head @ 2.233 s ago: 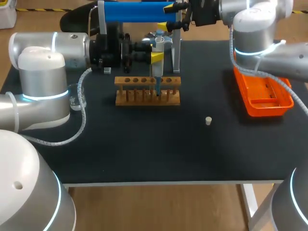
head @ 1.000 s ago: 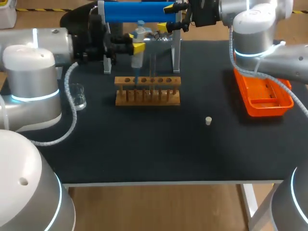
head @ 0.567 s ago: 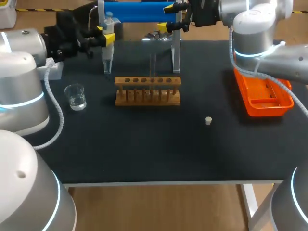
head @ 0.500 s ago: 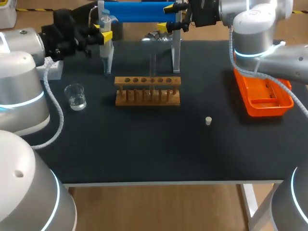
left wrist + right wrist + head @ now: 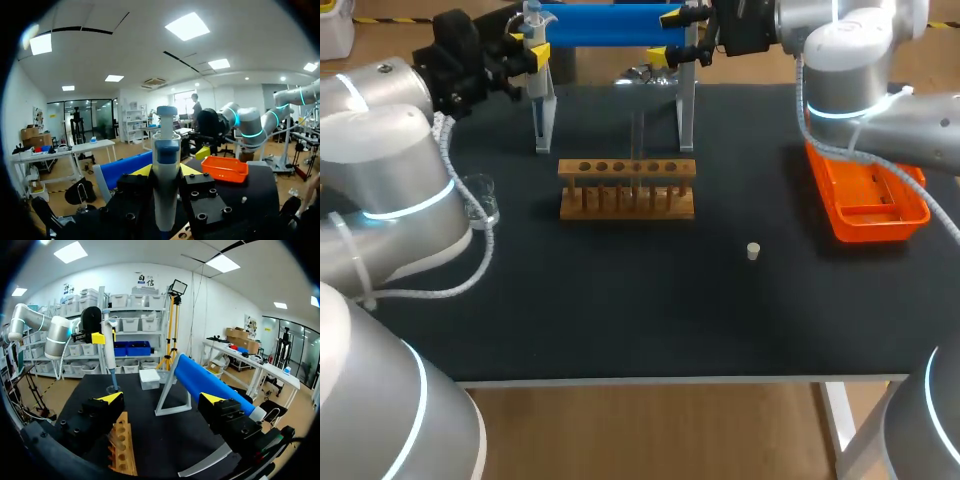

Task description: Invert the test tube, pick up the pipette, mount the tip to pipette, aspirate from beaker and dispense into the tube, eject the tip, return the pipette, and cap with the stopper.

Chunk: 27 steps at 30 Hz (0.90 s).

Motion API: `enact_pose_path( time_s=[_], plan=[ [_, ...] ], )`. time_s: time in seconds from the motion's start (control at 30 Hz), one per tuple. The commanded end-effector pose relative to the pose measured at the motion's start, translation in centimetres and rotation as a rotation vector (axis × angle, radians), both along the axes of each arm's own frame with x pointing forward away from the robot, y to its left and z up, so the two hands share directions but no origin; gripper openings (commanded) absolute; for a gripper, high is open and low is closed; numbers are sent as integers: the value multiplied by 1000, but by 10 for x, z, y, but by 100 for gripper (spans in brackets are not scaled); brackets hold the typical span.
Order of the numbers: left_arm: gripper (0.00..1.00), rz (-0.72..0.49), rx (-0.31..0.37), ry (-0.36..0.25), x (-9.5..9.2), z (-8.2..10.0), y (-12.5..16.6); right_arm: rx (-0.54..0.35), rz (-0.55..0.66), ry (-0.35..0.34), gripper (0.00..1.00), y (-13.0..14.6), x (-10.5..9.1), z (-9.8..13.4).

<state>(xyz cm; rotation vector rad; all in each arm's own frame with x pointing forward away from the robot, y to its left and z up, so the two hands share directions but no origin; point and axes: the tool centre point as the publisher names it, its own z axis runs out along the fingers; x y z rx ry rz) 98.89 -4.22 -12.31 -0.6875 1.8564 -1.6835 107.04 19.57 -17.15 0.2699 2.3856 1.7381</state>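
Observation:
My left gripper (image 5: 532, 55) is shut on the white and blue pipette (image 5: 535, 40), held upright at the table's far left, by the left leg of the blue-topped stand (image 5: 610, 25). In the left wrist view the pipette (image 5: 165, 185) stands between the yellow tips of the gripper (image 5: 166, 170). The right wrist view shows the pipette (image 5: 108, 352) hanging above the table. A clear test tube (image 5: 638, 150) stands upright in the wooden rack (image 5: 627, 188). The beaker (image 5: 480, 205) is partly hidden by my left arm. The stopper (image 5: 753, 251) lies right of the rack. My right gripper (image 5: 670, 35) stands open at the stand's right end.
An orange tray (image 5: 868, 200) sits at the right edge under my right arm. A small white box (image 5: 149, 379) stands at the far left beyond the stand. The rack (image 5: 122, 450) lies just ahead of my right gripper (image 5: 162, 399).
My left arm has carried the pipette away from the rack, leftward and to the back of the table. Its elbow now covers part of the beaker. The right arm has stayed still.

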Motion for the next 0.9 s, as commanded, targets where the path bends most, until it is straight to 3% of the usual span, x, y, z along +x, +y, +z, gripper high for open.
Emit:
enact_pose_path(
  time_s=[0.03,0.53,0.9],
  plan=[
    [0,132,-3,-11,18,-6,-17,-1,1,1,100,-1,0,0],
    [0,317,48,51,58,-13,-32,-1,1,1,100,-1,0,0],
    [0,422,34,66,73,-15,-34,-1,1,1,100,-1,0,0]
  ],
)
